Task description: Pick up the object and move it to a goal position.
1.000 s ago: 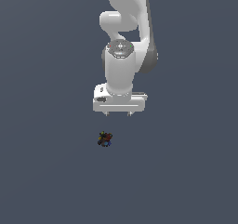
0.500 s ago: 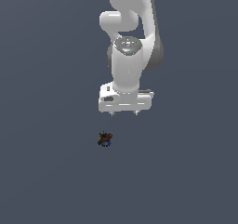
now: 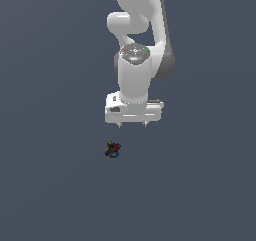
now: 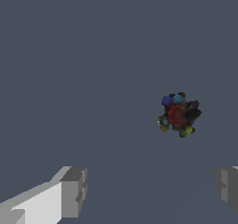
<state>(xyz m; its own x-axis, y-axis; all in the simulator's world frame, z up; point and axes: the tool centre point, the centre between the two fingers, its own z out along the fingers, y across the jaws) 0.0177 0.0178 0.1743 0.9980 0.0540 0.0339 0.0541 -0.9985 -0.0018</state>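
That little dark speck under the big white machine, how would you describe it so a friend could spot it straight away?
Start at the white robot arm and follow it down to its gripper, whose jaws stand open. Just below it and slightly toward the exterior view's left, apart from it, lies the object on the plain grey floor. It is a tiny dark lump flecked red, blue, green and yellow, the only coloured thing there.

gripper point(image 3: 133, 124) moved toward exterior view's right

A plain, flat, dark grey-blue surface point(image 3: 45, 185) fills the scene.
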